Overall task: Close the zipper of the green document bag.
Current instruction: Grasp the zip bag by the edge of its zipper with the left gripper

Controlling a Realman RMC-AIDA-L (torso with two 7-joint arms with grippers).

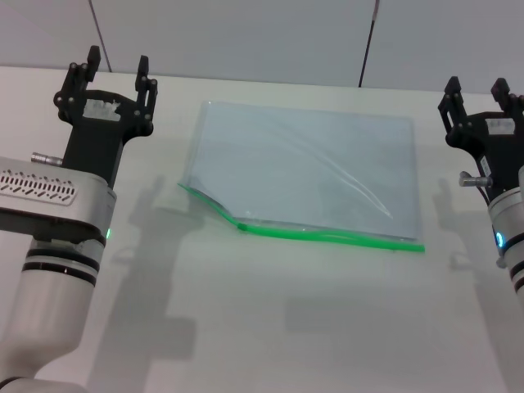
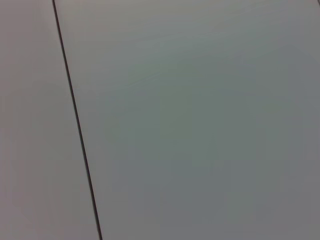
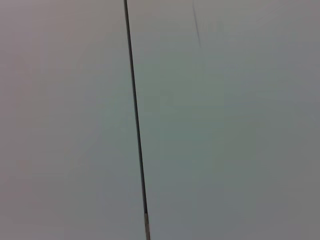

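Left pincer (image 1: 115,72): mine, raised over the table's (image 1: 270,327) left side, fingers spread wide, gripping nothing, well apart from the bag.
Right pincer (image 1: 477,92): mine, raised at the right edge, fingers apart, gripping nothing.
Green document bag (image 1: 311,164): flat on the table between my 2 pincers.
Zipper (image 1: 327,234): along the bag's near edge, left end gaping and lifted.
Wrist views: only grey wall panels with a dark seam (image 2: 75,115).

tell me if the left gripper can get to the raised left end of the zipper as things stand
Probably yes. The left gripper is open beside the green document bag, and only bare table lies between it and the zipper's lifted end.
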